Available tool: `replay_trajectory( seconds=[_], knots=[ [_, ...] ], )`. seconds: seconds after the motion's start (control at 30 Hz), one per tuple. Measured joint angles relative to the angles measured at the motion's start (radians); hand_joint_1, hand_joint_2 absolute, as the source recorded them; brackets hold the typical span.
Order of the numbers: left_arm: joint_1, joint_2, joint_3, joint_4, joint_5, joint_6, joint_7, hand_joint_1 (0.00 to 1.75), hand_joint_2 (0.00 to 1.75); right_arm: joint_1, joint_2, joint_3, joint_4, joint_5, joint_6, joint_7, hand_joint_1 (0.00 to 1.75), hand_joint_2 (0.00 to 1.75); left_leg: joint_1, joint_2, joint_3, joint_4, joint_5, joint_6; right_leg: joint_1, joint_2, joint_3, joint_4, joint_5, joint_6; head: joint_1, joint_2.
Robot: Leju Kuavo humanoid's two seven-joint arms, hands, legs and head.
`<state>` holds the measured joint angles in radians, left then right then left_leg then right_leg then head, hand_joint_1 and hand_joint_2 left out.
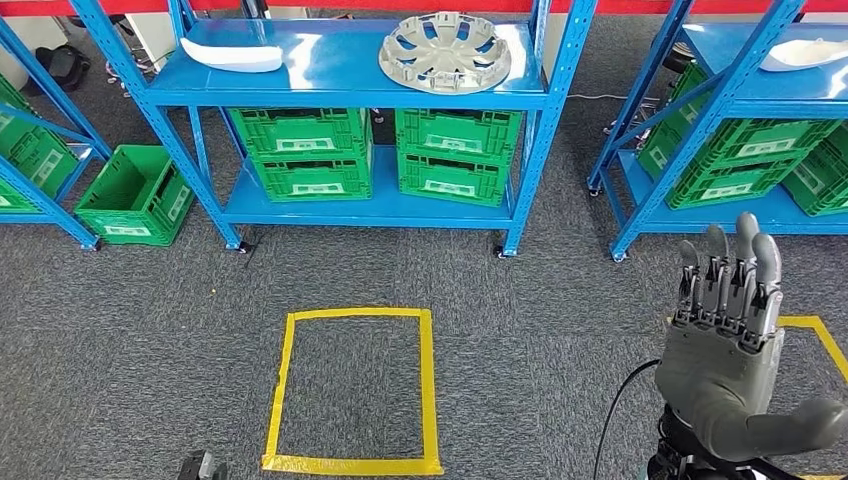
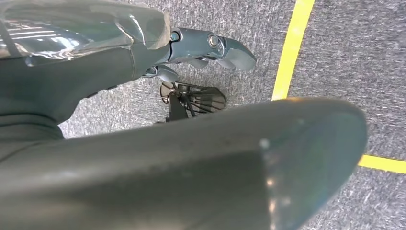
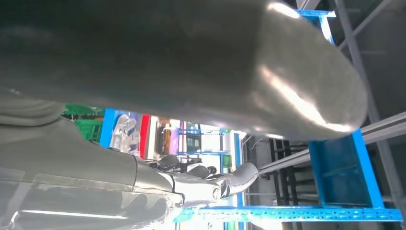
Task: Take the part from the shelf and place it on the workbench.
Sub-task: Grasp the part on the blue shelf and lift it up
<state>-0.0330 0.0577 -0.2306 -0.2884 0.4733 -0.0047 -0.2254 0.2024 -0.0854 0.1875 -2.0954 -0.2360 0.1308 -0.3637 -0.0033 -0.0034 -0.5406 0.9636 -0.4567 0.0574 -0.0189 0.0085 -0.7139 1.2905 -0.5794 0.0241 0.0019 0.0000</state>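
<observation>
Presently, item by item, from the fingers outward.

Right hand (image 1: pixel 735 345): raised at the lower right of the head view, fingers (image 1: pixel 728 270) straight and close together, pointing up and away towards the shelves, thumb held out to the side. It grasps nothing.

Left hand (image 2: pixel 210 48): hanging low over the grey carpet (image 1: pixel 520 340), seen from its own wrist camera. Fingers loosely curved, nothing between them as far as that close, crowded view allows me to say. Yellow floor tape (image 2: pixel 292 48) runs just beyond the fingertips.

Part (image 1: pixel 445 50): a silver wheel cover, lying flat on the top board of the blue shelf (image 1: pixel 350 95), well apart from both hands. I take it for the task's thing; a white curved piece (image 1: pixel 232 55) lies on the same board to its left, so the choice is not certain.

Green crates (image 1: pixel 380 150): stacked on the lower board, one more on the floor at the left.

Yellow taped square (image 1: pixel 355 390): on the carpet in front of the shelf (presumably a standing mark).

Step in hand, by my reckoning: the approach, nothing taken yet. The next move calls for closing on the shelf, bringing a hand over the top board and getting fingers under the cover's rim. No workbench stands among these items.
</observation>
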Motion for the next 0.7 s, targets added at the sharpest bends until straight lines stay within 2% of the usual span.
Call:
replay_trajectory(
  seconds=[0.03, 0.1, 0.13, 0.17, 0.2, 0.27, 0.33, 0.37, 0.4, 0.43, 0.47, 0.5, 0.53, 0.57, 0.6, 0.63, 0.67, 0.7],
  knots=[
    [0.0, -0.001, 0.0, 0.0, 0.0, 0.0, 0.001, 0.0, 0.0, 0.0, 0.002, -0.003, 0.0, 0.002, 0.0, 0.001, 0.0, 0.0, 0.0, -0.001, 0.009, 0.001, -0.007, -0.002, -0.001, 0.0, 0.003, -0.023, 0.023, 0.011, 0.0, 0.0],
    [0.0, -0.005, 0.0, 0.0, 0.0, 0.001, 0.001, 0.0, 0.0, -0.002, 0.004, -0.008, 0.0, 0.004, 0.0, 0.003, 0.0, 0.0, 0.0, -0.003, 0.027, 0.008, -0.028, -0.009, -0.003, -0.003, 0.058, -0.16, 0.095, 0.031, 0.0, 0.0],
    [-0.001, -0.006, 0.001, 0.0, 0.0, 0.001, 0.002, 0.0, 0.0, -0.004, 0.005, -0.01, 0.0, 0.005, 0.0, 0.005, 0.0, 0.0, -0.002, -0.004, 0.032, 0.014, -0.041, -0.014, -0.003, -0.004, 0.088, -0.223, 0.12, 0.032, 0.001, 0.0],
    [-0.002, -0.006, 0.003, 0.0, 0.0, 0.001, 0.002, 0.0, 0.0, -0.006, 0.007, -0.011, 0.001, 0.005, 0.001, 0.006, 0.0, 0.0, -0.004, -0.004, 0.034, 0.02, -0.053, -0.019, -0.002, -0.005, 0.107, -0.26, 0.131, 0.024, 0.0, 0.0],
    [-0.002, -0.007, 0.005, 0.0, 0.0, 0.002, 0.003, 0.0, 0.0, -0.008, 0.008, -0.012, 0.001, 0.006, 0.002, 0.007, 0.0, 0.0, -0.006, -0.004, 0.034, 0.023, -0.062, -0.023, 0.0, -0.005, 0.115, -0.272, 0.129, 0.012, 0.0, 0.0],
    [-0.004, -0.008, 0.009, 0.0, 0.0, 0.004, 0.004, 0.0, 0.0, -0.01, 0.011, -0.015, 0.001, 0.007, 0.007, 0.009, 0.0, 0.0, -0.006, -0.003, 0.039, 0.024, -0.076, -0.03, 0.0, -0.001, 0.122, -0.272, 0.118, -0.011, -0.002, 0.0],
    [-0.005, -0.009, 0.012, -0.001, 0.0, 0.007, 0.004, 0.0, 0.0, -0.013, 0.015, -0.018, 0.001, 0.008, 0.013, 0.01, 0.0, 0.0, -0.002, -0.001, 0.032, 0.054, -0.094, -0.041, -0.005, 0.001, 0.137, -0.274, 0.104, -0.027, -0.003, 0.0],
    [-0.006, -0.01, 0.014, -0.002, 0.0, 0.008, 0.004, 0.0, 0.0, -0.014, 0.017, -0.019, 0.0, 0.008, 0.016, 0.01, 0.0, 0.0, 0.0, -0.001, 0.01, 0.099, -0.111, -0.047, -0.009, 0.002, 0.147, -0.276, 0.097, -0.033, -0.004, 0.0],
    [-0.005, -0.011, 0.015, -0.002, 0.0, 0.009, 0.004, 0.0, 0.0, -0.016, 0.019, -0.02, 0.0, 0.008, 0.019, 0.01, 0.0, 0.0, 0.003, 0.0, -0.03, 0.165, -0.131, -0.055, -0.009, 0.001, 0.156, -0.276, 0.088, -0.037, -0.004, 0.0],
    [-0.004, -0.011, 0.016, -0.002, 0.0, 0.01, 0.004, 0.0, 0.0, -0.017, 0.02, -0.02, 0.001, 0.008, 0.022, 0.01, 0.0, 0.0, 0.007, 0.0, -0.082, 0.24, -0.151, -0.061, -0.009, 0.001, 0.165, -0.276, 0.08, -0.039, -0.005, 0.0],
    [-0.001, -0.012, 0.017, -0.002, 0.0, 0.011, 0.004, 0.0, 0.0, -0.017, 0.021, -0.021, 0.001, 0.008, 0.025, 0.01, 0.0, 0.0, 0.01, 0.0, -0.132, 0.303, -0.159, -0.064, -0.008, 0.002, 0.175, -0.276, 0.071, -0.038, -0.004, 0.0],
    [0.001, -0.013, 0.019, -0.002, 0.0, 0.011, 0.004, 0.0, 0.0, -0.018, 0.022, -0.021, 0.001, 0.008, 0.027, 0.011, 0.0, 0.0, 0.012, 0.001, -0.17, 0.337, -0.148, -0.066, -0.008, 0.005, 0.188, -0.276, 0.061, -0.037, -0.005, 0.0],
    [0.003, -0.013, 0.021, -0.002, 0.001, 0.011, 0.004, 0.0, 0.0, -0.018, 0.023, -0.022, 0.001, 0.008, 0.03, 0.011, 0.0, 0.0, 0.014, 0.001, -0.189, 0.329, -0.112, -0.065, -0.008, 0.007, 0.204, -0.276, 0.05, -0.035, -0.005, 0.0],
    [0.004, -0.014, 0.024, -0.002, 0.003, 0.012, 0.004, 0.0, 0.0, -0.02, 0.024, -0.022, 0.001, 0.008, 0.033, 0.012, 0.0, 0.0, 0.014, 0.001, -0.188, 0.282, -0.056, -0.061, -0.008, 0.009, 0.222, -0.276, 0.037, -0.032, -0.005, 0.0],
    [0.004, -0.013, 0.026, -0.001, 0.004, 0.012, 0.004, 0.0, 0.0, -0.022, 0.025, -0.023, 0.002, 0.008, 0.037, 0.013, 0.0, 0.0, 0.012, 0.001, -0.174, 0.212, 0.006, -0.054, -0.007, 0.011, 0.239, -0.277, 0.024, -0.03, -0.005, 0.0],
    [0.005, -0.013, 0.029, -0.001, 0.006, 0.013, 0.005, 0.0, 0.0, -0.026, 0.026, -0.023, 0.002, 0.008, 0.04, 0.013, 0.0, 0.0, 0.009, 0.0, -0.157, 0.155, 0.05, -0.046, -0.004, 0.011, 0.252, -0.279, 0.012, -0.027, -0.004, 0.0],
    [0.005, -0.012, 0.031, 0.0, 0.007, 0.013, 0.006, 0.0, 0.0, -0.03, 0.026, -0.023, 0.003, 0.008, 0.043, 0.014, 0.0, 0.0, 0.004, 0.0, -0.142, 0.113, 0.073, -0.037, -0.003, 0.013, 0.26, -0.282, 0.003, -0.023, -0.003, 0.0],
    [0.005, -0.011, 0.033, 0.0, 0.008, 0.013, 0.006, 0.0, 0.0, -0.032, 0.027, -0.023, 0.004, 0.007, 0.044, 0.014, 0.0, 0.0, -0.001, 0.0, -0.133, 0.094, 0.076, -0.028, -0.003, 0.014, 0.262, -0.286, -0.004, -0.017, -0.003, 0.0]
  ],
)
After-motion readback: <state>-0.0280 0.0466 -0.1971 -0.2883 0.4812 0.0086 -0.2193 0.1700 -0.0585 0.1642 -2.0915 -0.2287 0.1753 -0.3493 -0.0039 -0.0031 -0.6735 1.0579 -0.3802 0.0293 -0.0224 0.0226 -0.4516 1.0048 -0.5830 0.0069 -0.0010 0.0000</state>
